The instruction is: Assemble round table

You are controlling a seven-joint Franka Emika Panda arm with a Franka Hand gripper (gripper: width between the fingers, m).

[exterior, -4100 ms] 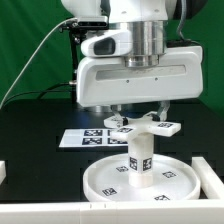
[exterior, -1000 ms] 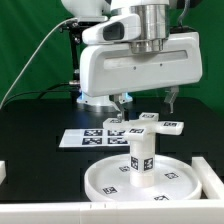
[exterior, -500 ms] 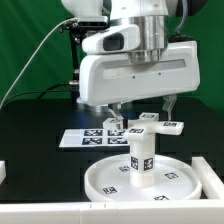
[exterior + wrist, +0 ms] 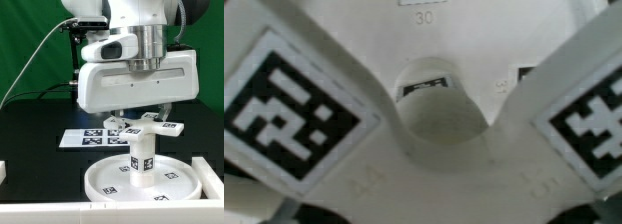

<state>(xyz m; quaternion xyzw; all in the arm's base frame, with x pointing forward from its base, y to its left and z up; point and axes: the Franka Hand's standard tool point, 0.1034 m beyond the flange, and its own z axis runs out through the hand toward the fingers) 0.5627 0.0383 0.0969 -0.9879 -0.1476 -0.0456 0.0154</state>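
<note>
White plastic makes up every furniture part here. On the black table (image 4: 30, 125) the disc (image 4: 110, 180) lies flat near the front edge of the exterior view, rim up, and the cylinder (image 4: 140, 160) stands upright on its central hub, a square tag on its side and more tags on the disc floor beside it.

Directly over the cylinder the cross (image 4: 150, 126) sits above the table, level with the cylinder's top, its tagged arms pointing to the exterior view's left and right. The fingers (image 4: 140, 112) come down from the arm's wide white body right over the cross, one at each side of its middle. From this view I cannot tell whether they press on it or only flank it.

The wrist view is filled by the cross (image 4: 446, 130) seen very close: the cylinder's side showing in the middle and two large tags on the arms at either side. It does not settle whether the fingers are clamped.

The marker board (image 4: 75, 138) lies flat on the table behind the disc, toward the exterior view's left, partly under the cross.
</note>
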